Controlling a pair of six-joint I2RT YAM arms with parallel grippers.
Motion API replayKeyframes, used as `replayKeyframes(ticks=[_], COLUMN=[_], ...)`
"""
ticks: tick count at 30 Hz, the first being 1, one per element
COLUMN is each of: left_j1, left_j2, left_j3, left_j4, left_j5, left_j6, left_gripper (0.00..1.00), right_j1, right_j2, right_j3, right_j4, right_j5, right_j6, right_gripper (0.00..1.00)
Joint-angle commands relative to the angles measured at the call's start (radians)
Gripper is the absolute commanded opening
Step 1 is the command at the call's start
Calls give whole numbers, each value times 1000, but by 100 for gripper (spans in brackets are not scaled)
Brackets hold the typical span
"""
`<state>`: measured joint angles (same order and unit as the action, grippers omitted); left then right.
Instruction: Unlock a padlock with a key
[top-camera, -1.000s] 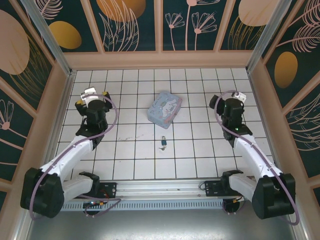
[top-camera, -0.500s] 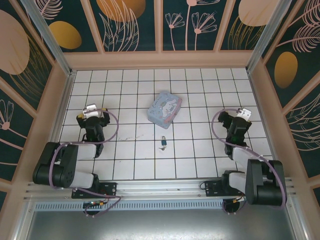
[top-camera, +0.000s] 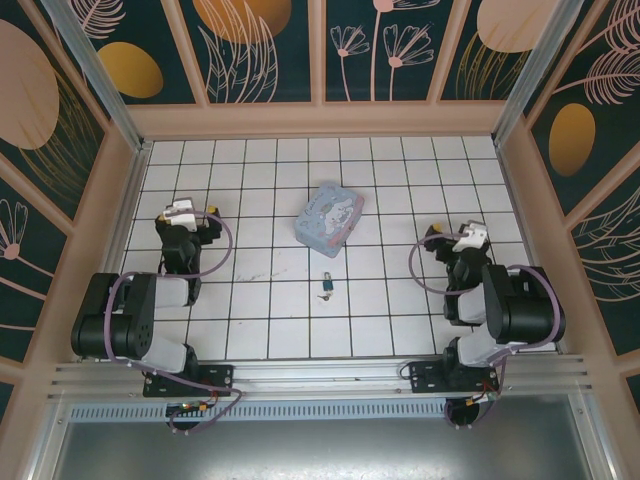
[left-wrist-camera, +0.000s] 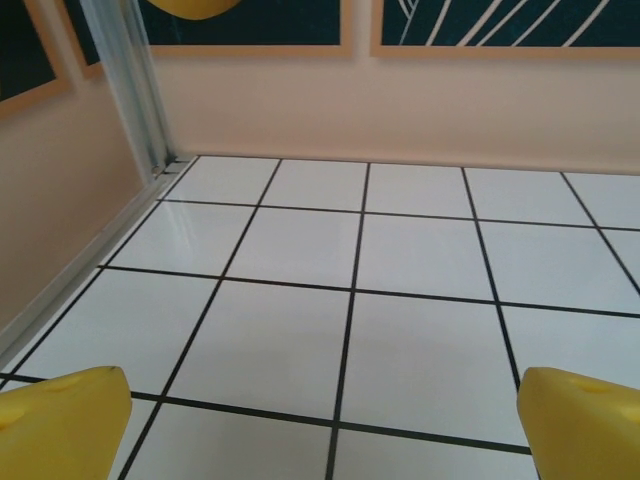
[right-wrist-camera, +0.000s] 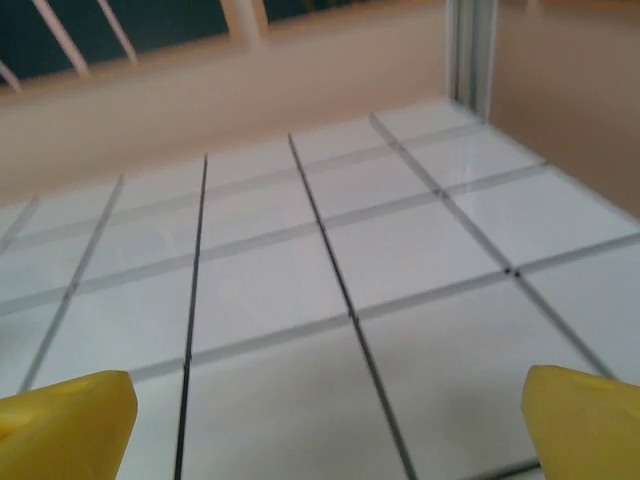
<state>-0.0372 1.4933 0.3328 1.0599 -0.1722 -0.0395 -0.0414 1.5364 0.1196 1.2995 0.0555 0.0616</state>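
padlock (top-camera: 326, 288) on table (top-camera: 280, 330), tin (top-camera: 329, 220) behind it

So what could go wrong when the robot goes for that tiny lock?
The padlock and key are tiny and lie right together, so a finger might knock one while grabbing the other. The left gripper and right gripper, both open, sit far off to the sides, so aiming could easily miss.

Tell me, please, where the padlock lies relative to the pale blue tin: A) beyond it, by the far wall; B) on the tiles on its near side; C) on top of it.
B: in the top view the padlock lies on the tiles, apart from the tin, on its near side.
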Motion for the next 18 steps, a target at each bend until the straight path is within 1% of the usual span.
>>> replayKeyframes(ticks=[1,2,3,4,7,10,11,13,14,15,16,18], left_j1=[20,25,26,25,25,25,25,25,25,25,25,25], left_j2=[13,13,13,12,11,2,0,3,5,8,6,5], left_j3=[10,12,12,11,8,-6,-12,-9,-3,-1,-1,-3], left_j4=[17,12,13,13,16,37,41,40,32,30,31,31], left_j5=[45,52,52,51,51,103,105,93,52,36,36,36], left_j6=[-28,-33,-32,-32,-27,-8,-7,-12,-26,-33,-33,-33], left_gripper=[99,99,99,99,99,99,99,99,99,99,99,99], right_j1=[1,-13,-13,-14,-15,-15,-15,-12,-7,3,20,21], right_j2=[10,-2,8,2,5,3,4,5,4,5,4,2], right_j3=[74,111,107,109,110,112,111,111,112,113,111,110], right_j4=[29,-63,-29,-52,-41,-51,-46,-47,-49,-48,-46,-44], right_j5=[-77,-80,-82,-81,-82,-80,-81,-75,-67,-49,-9,-6], right_j6=[-38,-21,-20,-19,-19,-19,-19,-22,-24,-30,-36,-36], right_gripper=[99,99,99,99,99,99,99,99,99,99,99,99])
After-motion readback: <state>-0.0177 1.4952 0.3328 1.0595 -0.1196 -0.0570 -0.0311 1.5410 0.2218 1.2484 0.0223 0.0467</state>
